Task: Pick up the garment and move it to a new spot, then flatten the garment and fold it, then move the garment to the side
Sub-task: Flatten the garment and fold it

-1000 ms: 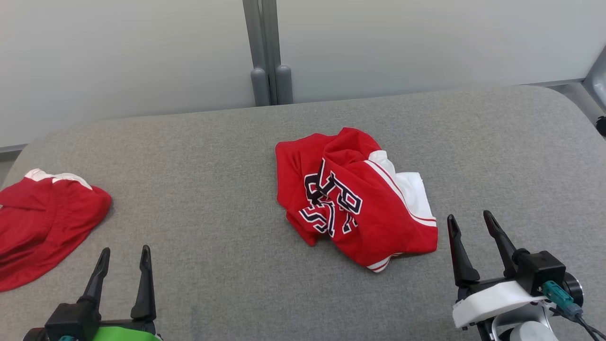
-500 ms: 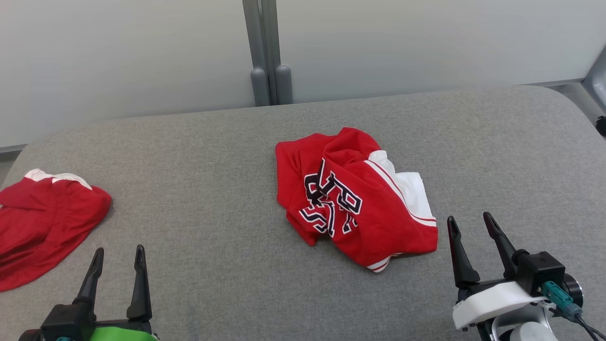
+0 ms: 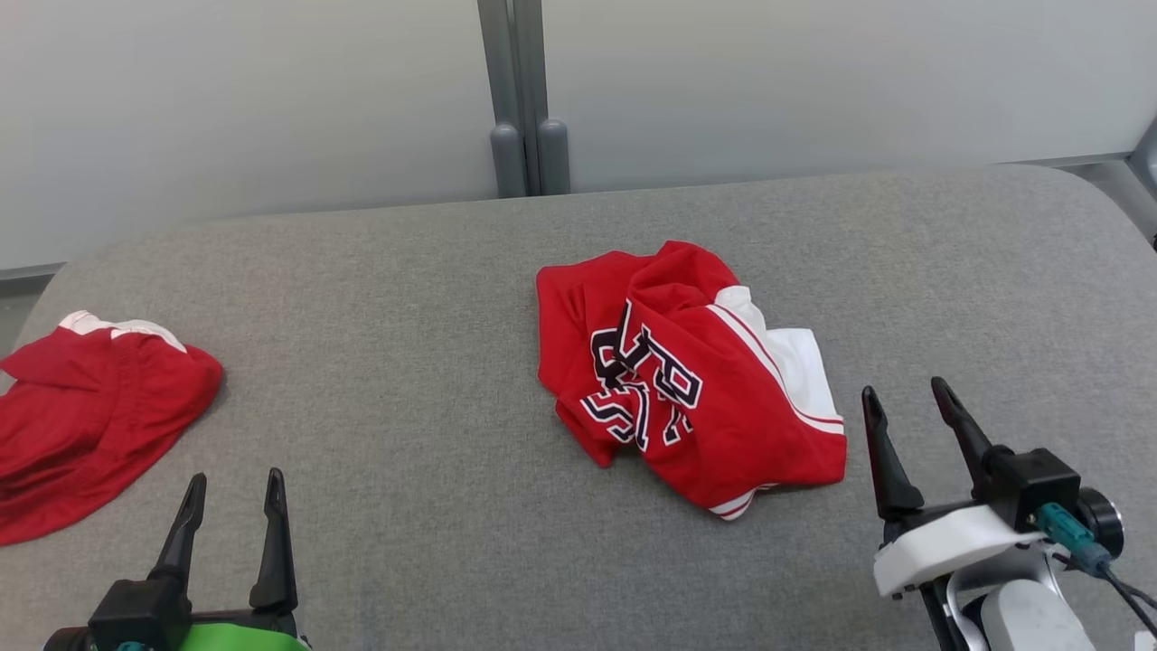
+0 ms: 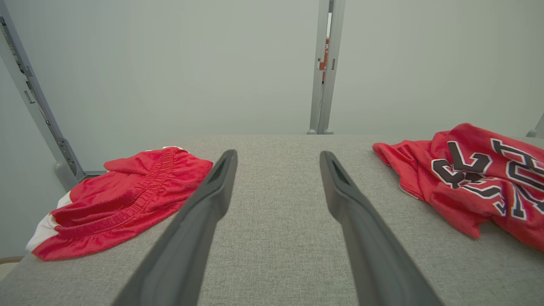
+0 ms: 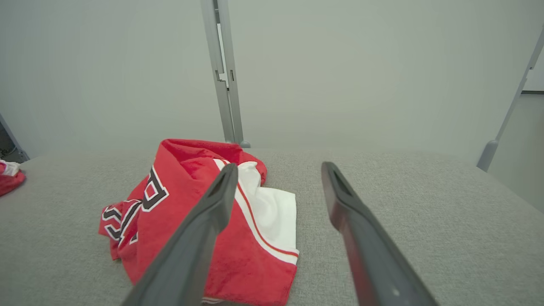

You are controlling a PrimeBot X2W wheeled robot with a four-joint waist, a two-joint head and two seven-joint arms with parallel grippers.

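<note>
The left gripper point(image 3: 236, 476) had two long, black, tapering fingers point(image 4: 199, 221) set on a black block point(image 3: 136, 613), with a bright green shell point(image 3: 239, 638) behind it. The right gripper point(image 3: 905, 387) had matching dark fingers point(image 5: 365, 246), a white curved cover point(image 3: 945, 550), a black boxy housing point(image 3: 1035, 479), a teal plug point(image 3: 1067, 538) trailing a thin black cable point(image 3: 1130, 604), and a pale grey rounded forearm point(image 3: 1021, 626). Each finger's inner face was grooved near the tip.
</note>
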